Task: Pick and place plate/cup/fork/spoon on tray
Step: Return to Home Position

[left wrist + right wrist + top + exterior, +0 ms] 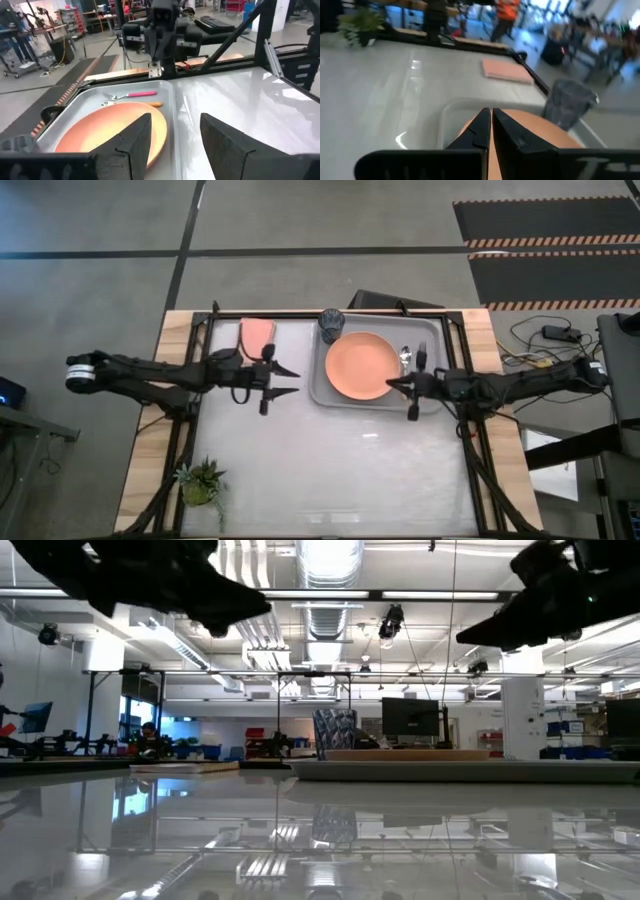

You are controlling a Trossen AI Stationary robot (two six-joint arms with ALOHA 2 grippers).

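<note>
The light-grey tray [437, 398] lies at the table's far right. The salmon-orange plate [362, 366] rests flat on its floor, and the dark cup [332, 323] stands upright in its far left corner. Beside the plate's right rim, the red-handled fork [136, 94] and the orange-handled spoon [150, 104] lie on the tray floor. My left gripper [290, 380] hovers open above the table just left of the tray, pointing at it. My right gripper [392, 385] hangs shut and level above the tray's near right part, over the plate's edge, holding nothing.
A flat pink pad [257, 332] lies at the far edge, left of the tray. A small potted plant [202, 482] stands near the near left corner. The glossy white tabletop [330, 470] stretches bare toward the near edge.
</note>
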